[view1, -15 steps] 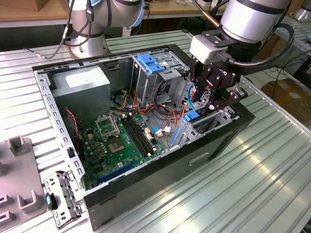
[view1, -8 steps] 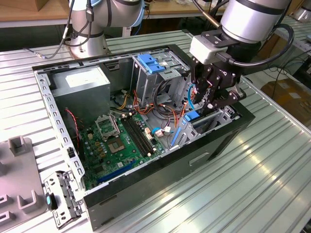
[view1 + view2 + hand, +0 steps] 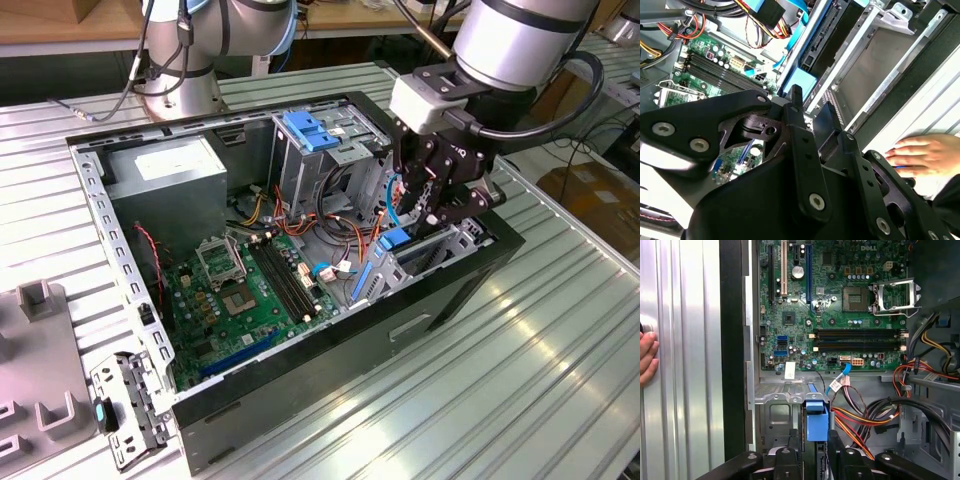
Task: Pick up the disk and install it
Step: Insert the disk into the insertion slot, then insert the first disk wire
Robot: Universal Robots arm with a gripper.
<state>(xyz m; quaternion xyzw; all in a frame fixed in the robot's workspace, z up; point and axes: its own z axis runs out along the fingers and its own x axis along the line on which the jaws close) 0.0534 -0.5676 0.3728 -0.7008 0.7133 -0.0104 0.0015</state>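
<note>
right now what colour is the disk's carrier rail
Bright blue carrier rail, clearest in the first wrist view.

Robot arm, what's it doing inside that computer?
The robot arm has its pincer inside an open computer, right at the disk. The disk stands on edge in a metal bay by the computer's wall, with its blue end towards the pincer. A person's hand rests on the table beside the computer.
</note>
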